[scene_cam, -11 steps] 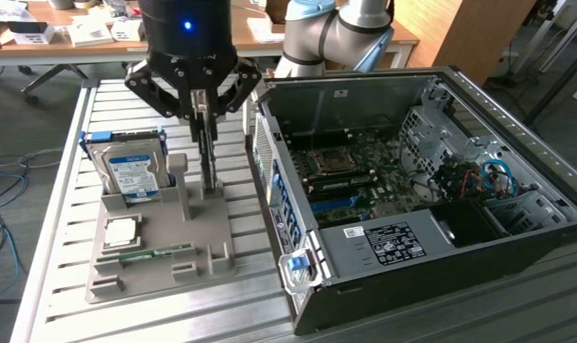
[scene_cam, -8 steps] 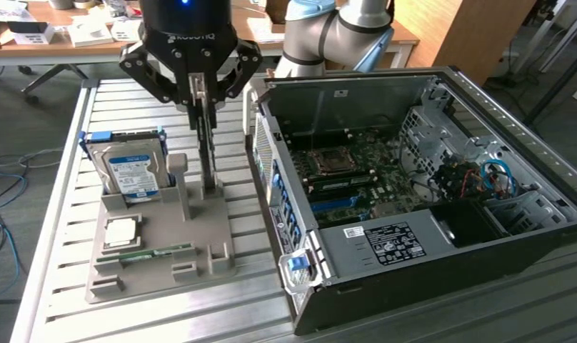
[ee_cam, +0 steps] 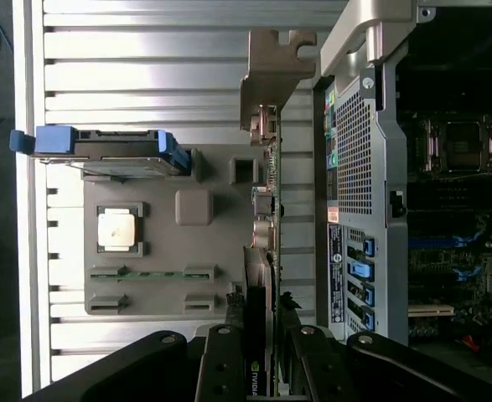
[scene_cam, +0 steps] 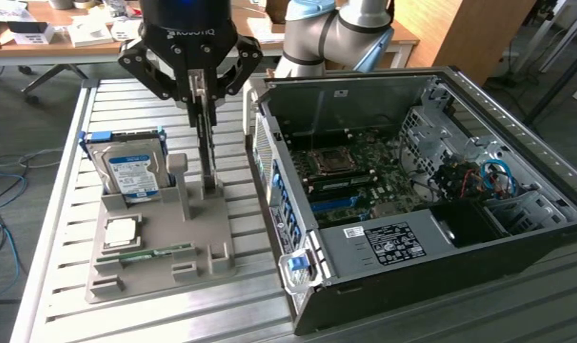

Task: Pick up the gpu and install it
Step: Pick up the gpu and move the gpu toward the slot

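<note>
Fingers (ee_cam: pixel 220 368) are clamping the gpu (ee_cam: pixel 262 251) by its upper edge, one on each face, keeping the thin card upright and edge-on. Its lower edge is sitting at a slot in the grey holder (scene_cam: pixel 205 246) on the counter (scene_cam: pixel 165 318), so the slot is probably steadying it for a square grip. Hard drive (scene_cam: pixel 131 171) is standing just beside. Computer case (scene_cam: pixel 365 93) is lying open nearby, on the exterior view's right.
</note>
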